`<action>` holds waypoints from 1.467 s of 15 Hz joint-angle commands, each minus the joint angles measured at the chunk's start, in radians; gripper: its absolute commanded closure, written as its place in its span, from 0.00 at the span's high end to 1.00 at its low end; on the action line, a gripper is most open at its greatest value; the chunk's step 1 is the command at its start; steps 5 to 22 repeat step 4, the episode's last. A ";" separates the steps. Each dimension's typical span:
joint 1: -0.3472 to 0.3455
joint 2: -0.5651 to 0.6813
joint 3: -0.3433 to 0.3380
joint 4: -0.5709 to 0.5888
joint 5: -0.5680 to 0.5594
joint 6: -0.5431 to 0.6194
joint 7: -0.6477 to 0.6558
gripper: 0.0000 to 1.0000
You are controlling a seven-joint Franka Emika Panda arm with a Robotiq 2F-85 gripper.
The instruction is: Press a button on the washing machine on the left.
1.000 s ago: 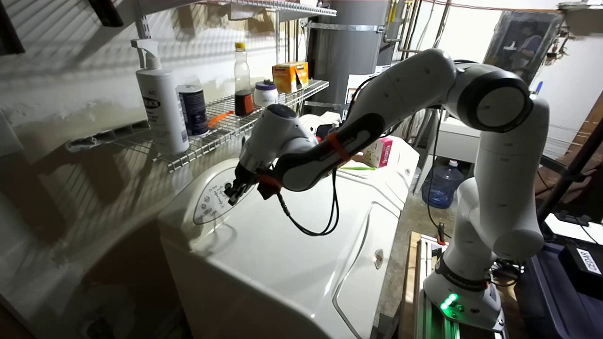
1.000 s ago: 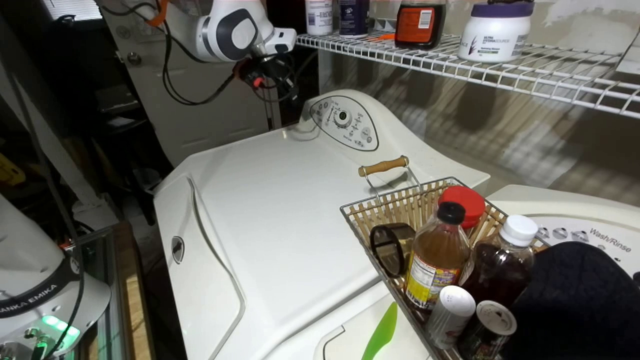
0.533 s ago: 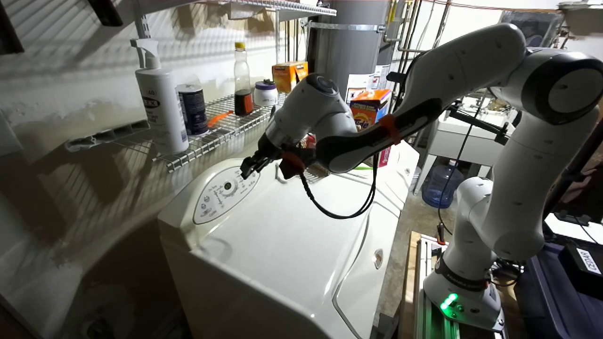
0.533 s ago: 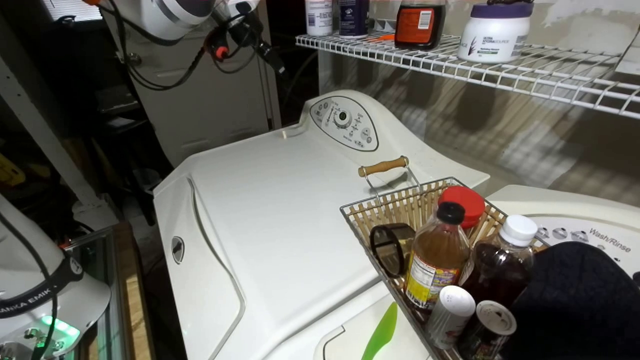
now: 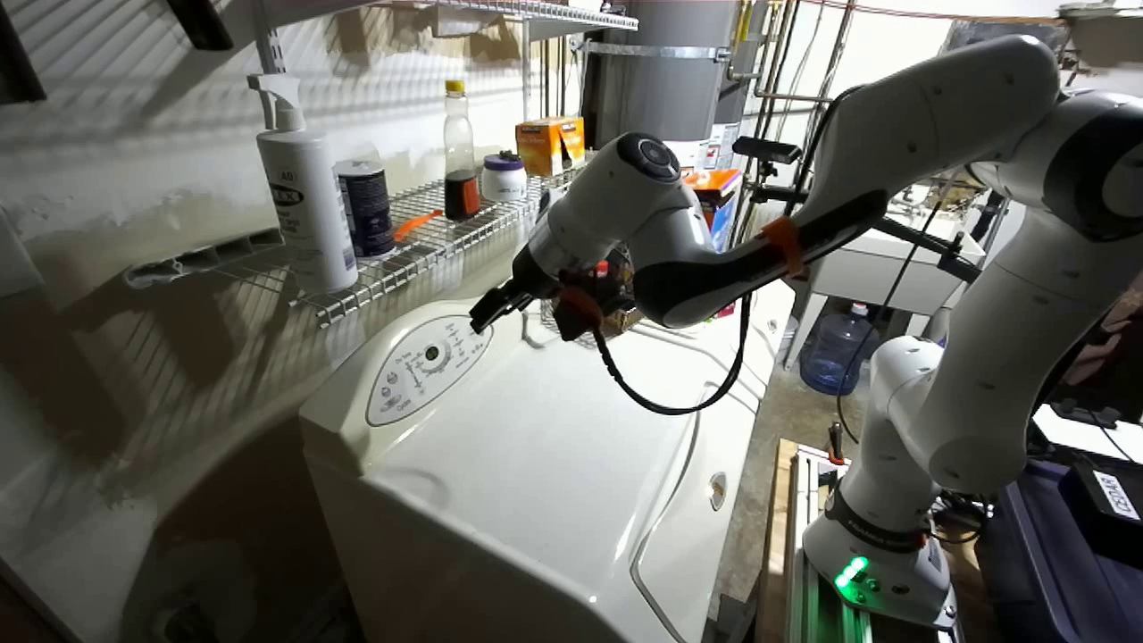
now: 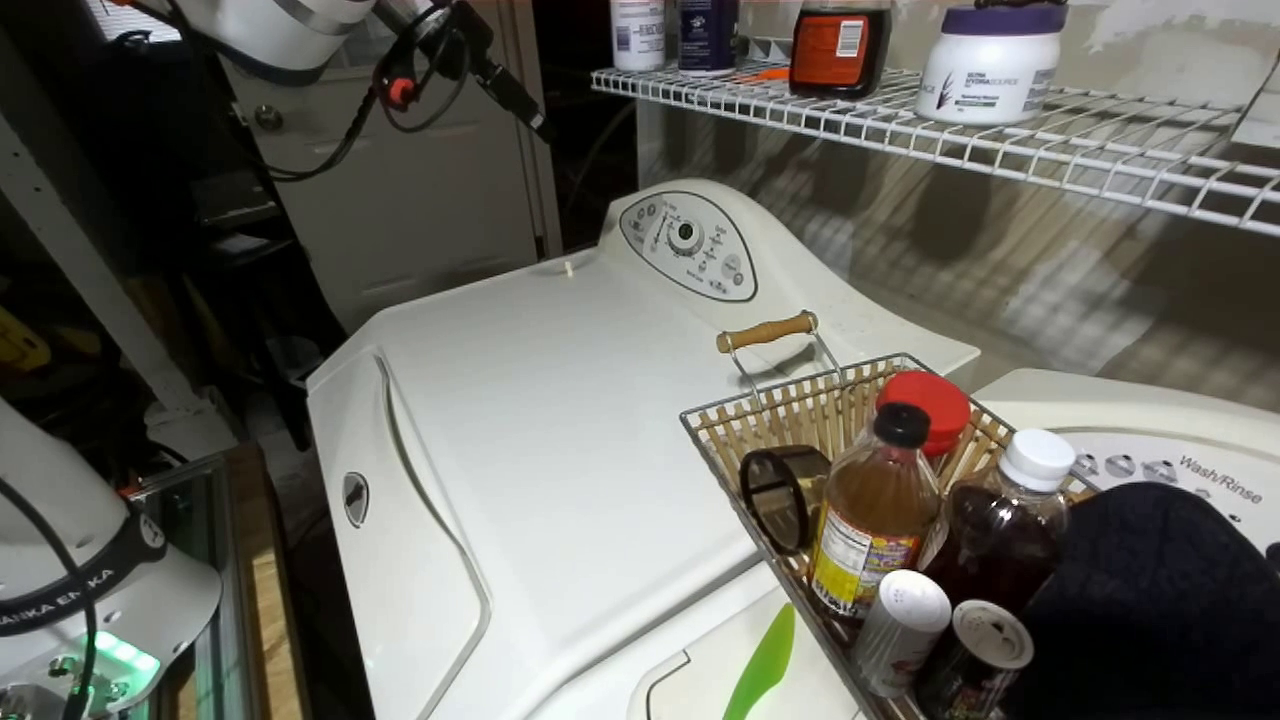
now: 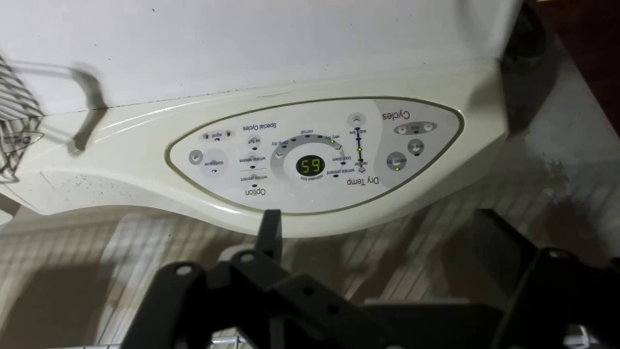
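Note:
The dryer (image 5: 554, 473) is a glossy white box with a flat top, seen in both exterior views. Its oval control panel (image 7: 319, 189) shows upside down in the wrist view, with small buttons, a few lit green dots and a dark round display (image 7: 310, 166) with glowing digits. My gripper (image 7: 378, 214) has its two fingers spread wide, with nothing between them. In an exterior view the gripper (image 5: 480, 321) is at the upper right end of the panel; in an exterior view the gripper (image 6: 543, 130) hangs above and apart from the machine.
A wire shelf (image 6: 1110, 165) with bottles and jars runs along the wall above the panel. A wicker basket (image 6: 820, 415) full of bottles and shakers stands at one side of the machine's top. Near it lies a green utensil (image 6: 762, 660). Another machine marked Wash/Rinse (image 6: 1220, 482) adjoins.
My arm has drawn up and back from the panel, leaving its display uncovered in the exterior views. The gripper has opened. The machine, basket and shelf items have stayed put.

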 commanded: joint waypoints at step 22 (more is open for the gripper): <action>-0.067 -0.004 0.060 -0.006 0.023 0.006 -0.017 1.00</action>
